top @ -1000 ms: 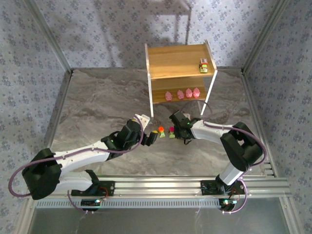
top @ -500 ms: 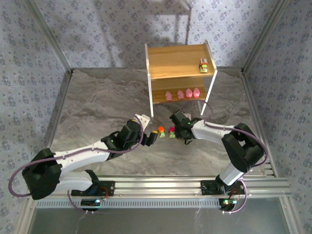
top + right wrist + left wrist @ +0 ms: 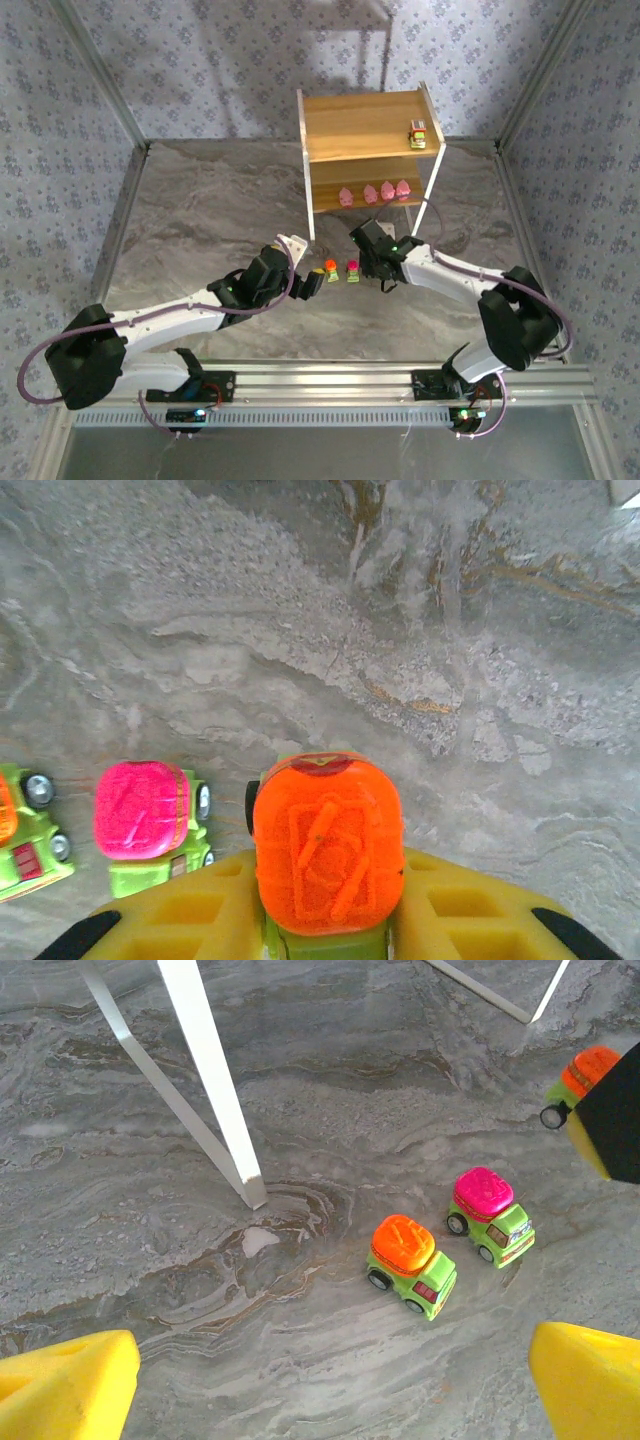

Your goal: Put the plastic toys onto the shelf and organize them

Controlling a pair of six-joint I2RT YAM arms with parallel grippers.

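The right claw (image 3: 325,920), pinching a small green plastic car with orange top (image 3: 328,845), has risen slightly off the table by the two-tier light-brown wooden shelf (image 3: 350,125), so placing it seems next. The left claw (image 3: 330,1390) hangs spread before the shelf.

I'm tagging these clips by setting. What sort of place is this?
Probably a robot test cell dressed like a room: two arms bolted to an aluminium rail, patterned walls on metal framing, and a marble-look table with a small shelf and toy cars.

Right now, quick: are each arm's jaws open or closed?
Left gripper: jaws open, holding nothing.
Right gripper: jaws closed on the orange-topped toy car.
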